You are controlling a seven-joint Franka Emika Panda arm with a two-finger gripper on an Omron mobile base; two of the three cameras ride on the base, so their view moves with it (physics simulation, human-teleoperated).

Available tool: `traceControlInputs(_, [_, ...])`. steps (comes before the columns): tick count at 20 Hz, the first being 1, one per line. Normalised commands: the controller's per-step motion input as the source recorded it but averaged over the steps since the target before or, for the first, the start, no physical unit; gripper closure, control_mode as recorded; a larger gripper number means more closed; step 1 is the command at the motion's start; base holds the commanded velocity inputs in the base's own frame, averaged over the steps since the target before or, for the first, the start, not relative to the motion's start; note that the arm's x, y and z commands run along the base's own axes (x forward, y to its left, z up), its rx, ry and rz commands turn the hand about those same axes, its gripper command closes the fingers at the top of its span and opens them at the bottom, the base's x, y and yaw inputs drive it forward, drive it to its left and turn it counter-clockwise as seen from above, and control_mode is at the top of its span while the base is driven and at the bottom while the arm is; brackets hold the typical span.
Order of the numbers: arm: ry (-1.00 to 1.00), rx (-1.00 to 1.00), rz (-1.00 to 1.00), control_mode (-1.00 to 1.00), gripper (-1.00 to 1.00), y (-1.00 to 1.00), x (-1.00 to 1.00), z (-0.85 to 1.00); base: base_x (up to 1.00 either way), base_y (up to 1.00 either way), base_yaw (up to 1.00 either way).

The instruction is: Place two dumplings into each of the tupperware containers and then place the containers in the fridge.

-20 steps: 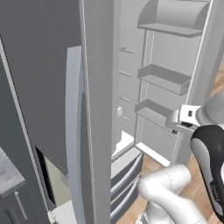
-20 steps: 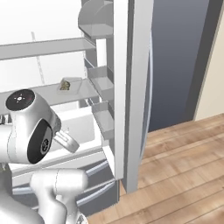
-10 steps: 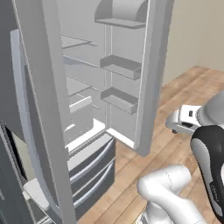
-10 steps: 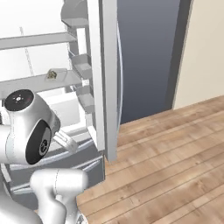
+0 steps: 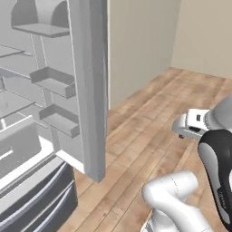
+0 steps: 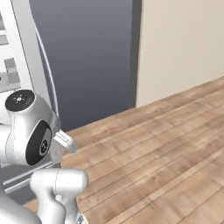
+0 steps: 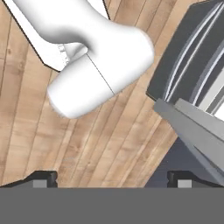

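The fridge [image 5: 86, 86] stands open at the left of the left base view, and the base faces mostly the wooden floor [image 5: 149, 118] and the beige wall [image 6: 179, 48] beside it. The tool [image 7: 111, 181] points down at the floor near the lower front of the fridge; its two dark fingertips [image 7: 41, 178] stand far apart with nothing between them, so the tool is empty.

Dumplings and tupperware containers cannot be made out here; the small part of the fridge interior in sight shows bare shelves. My judgement is that the robot is between steps: it is travelling, perhaps toward the counter for the next container, or the work at the fridge is finished. I cannot tell which. If a container remains, the next move calls for driving to it, lowering the wide-open tool over its rim and lifting it level so the dumplings do not roll out.

The fridge door [image 6: 87, 57] is smooth dark grey on the outside, with a long thin curved handle. Inside, it is plain white with shallow grey door bins [image 5: 54, 81], box-shaped with low front walls. The lower drawers [image 5: 36, 199] are dark with pale horizontal lines. The floor has warm, matte planks with visible grain.
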Motion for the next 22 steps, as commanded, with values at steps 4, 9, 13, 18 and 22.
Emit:
traceControlInputs(4, [0.00,0.00,0.00,1.00,-1.00,0.00,0.00,0.00,0.47,-0.87,-0.38])
traceControlInputs(9, [0.00,0.00,0.00,1.00,-1.00,0.00,0.00,0.00,0.70,-0.64,-0.49])
traceControlInputs(13, [0.00,0.00,0.00,1.00,-1.00,0.00,0.00,0.00,0.93,-0.35,-0.45])
traceControlInputs(18, [0.00,0.00,0.00,1.00,-1.00,0.00,0.00,0.00,1.00,-0.06,-0.34])
traceControlInputs(22, [0.00,0.00,0.00,1.00,-1.00,0.00,0.00,0.00,1.00,0.21,-0.20])
